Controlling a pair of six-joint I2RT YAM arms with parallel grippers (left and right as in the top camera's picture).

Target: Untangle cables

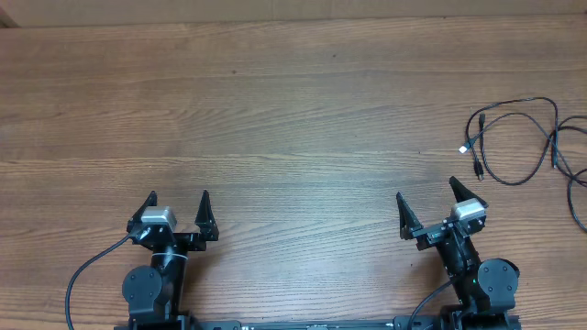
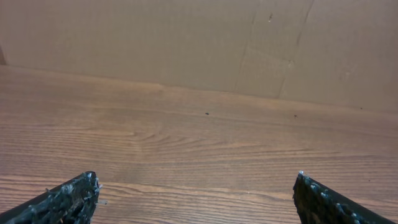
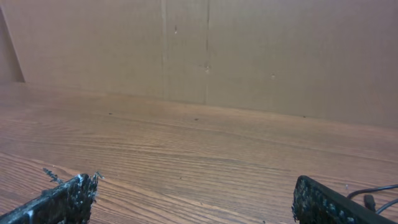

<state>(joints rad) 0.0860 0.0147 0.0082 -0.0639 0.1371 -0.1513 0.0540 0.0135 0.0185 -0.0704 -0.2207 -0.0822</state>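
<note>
Overhead: fixed high above table (image 1: 275,110), looking straight down; arms (image 1: 151,280) enter from bottom edge. Left wrist, right wrist: raised well above wood, facing forward between own fingertips (image 2: 68,202) toward cardboard wall (image 2: 155,37). All views share tabletop; wrist views share wall.

We can't read any text, label, brand, no. or sign in any view.
</note>
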